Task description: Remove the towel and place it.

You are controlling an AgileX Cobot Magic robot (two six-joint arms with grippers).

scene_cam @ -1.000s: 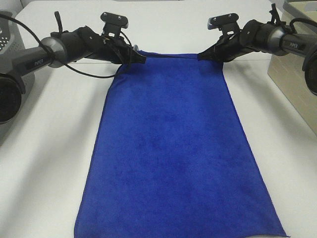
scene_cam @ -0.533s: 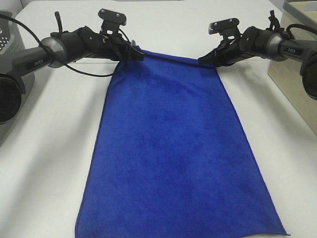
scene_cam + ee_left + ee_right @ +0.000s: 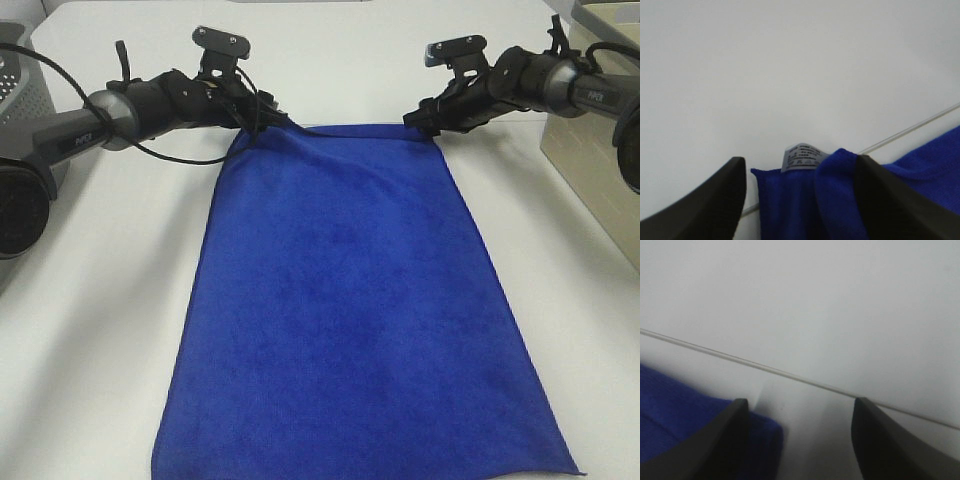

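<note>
Now that both grippers have let go, the towel point(image 3: 350, 300) lies spread flat along the white table point(image 3: 100, 330), its long body running from the near edge of the high view to the far hem that sits between the two arms. A second ago that far hem was stretched taut and pinched at both corners; it has since slackened and dropped onto the tabletop, with only a small raised fold at the left corner.

The left arm point(image 3: 130, 105) reaches in from the left and the right arm point(image 3: 540, 85) from the right, each ending just at a far corner of the cloth. The left gripper point(image 3: 800, 200) stands with its jaws apart, and in its wrist view the corner of the towel point(image 3: 805, 200), bunched a little, sits loose between the dark fingers point(image 3: 710, 200) with the small white tag point(image 3: 801, 157) poking up. The right gripper point(image 3: 797, 440) is likewise spread wide; the other corner of the towel point(image 3: 690, 425) rests by one finger point(image 3: 705, 440), while the gap between the fingers shows mostly bare table.

I judge the placing is essentially done: the cloth is down and released. What seems left is for both arms to draw back without snagging the corners, the left one especially, since its fold sits between the jaws.
</note>
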